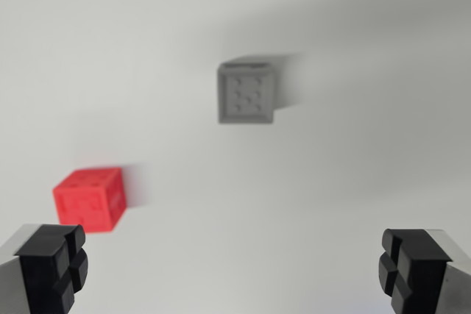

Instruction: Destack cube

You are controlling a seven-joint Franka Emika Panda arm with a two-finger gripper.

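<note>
Cubes look destacked already: grey cube (246, 94) and red cube (90, 198) sit well apart on the white table (331, 182), gripper (235, 270) spread wide and empty, nothing obviously left.

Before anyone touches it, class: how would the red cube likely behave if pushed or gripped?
The red cube has flat faces, so it would probably slide, not roll. It looks like rigid plastic, likely light. Its squat shape seems unlikely to tip, and parallel sides should suit the open fingers.
</note>
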